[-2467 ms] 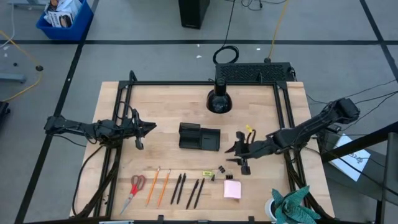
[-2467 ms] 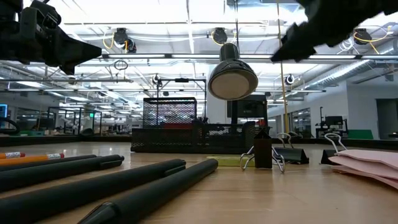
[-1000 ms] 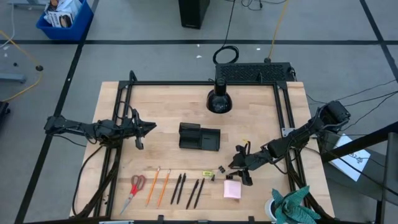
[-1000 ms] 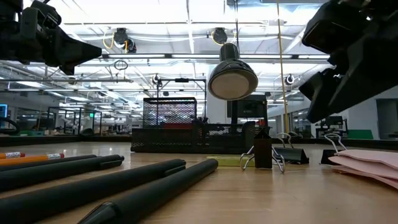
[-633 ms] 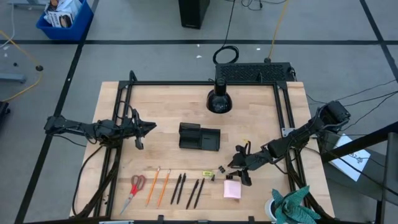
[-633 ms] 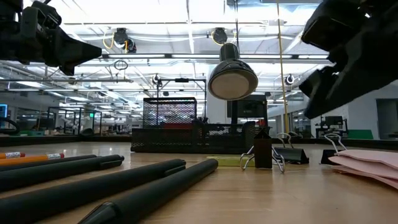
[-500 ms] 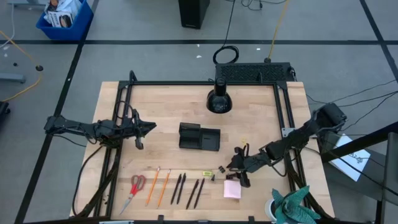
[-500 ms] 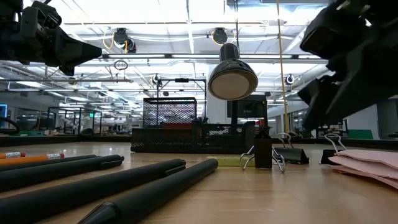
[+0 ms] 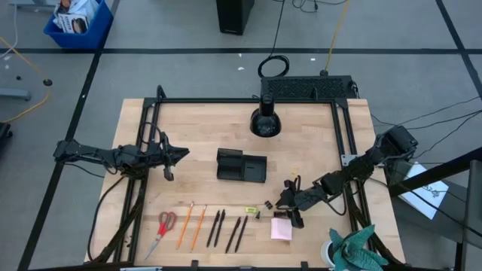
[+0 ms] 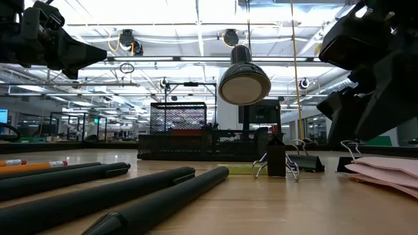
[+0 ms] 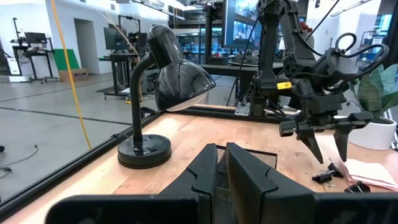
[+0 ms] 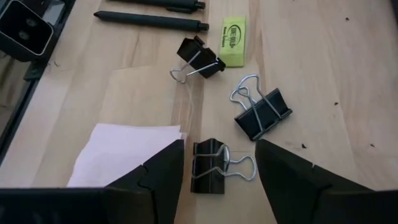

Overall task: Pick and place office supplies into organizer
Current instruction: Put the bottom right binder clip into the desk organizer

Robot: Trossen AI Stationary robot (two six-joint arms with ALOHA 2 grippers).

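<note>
- Right end effector (image 12: 217, 163), fingers apart, hovers over a binder clip (image 12: 214, 167) beside the pink pad (image 9: 281, 229).
- Organizer (image 9: 242, 165) sits at table (image 9: 203, 128) centre.
- Left end effector (image 9: 183, 153), fingers together, waits at 9 o'clock.

The right arm reaches from the right edge of the high view down toward lower centre, its gripper (image 9: 288, 210) low with jaws spread wide. The left arm lies level at the left, its gripper (image 9: 178, 155) pointing right, jaws nearly together.
</note>
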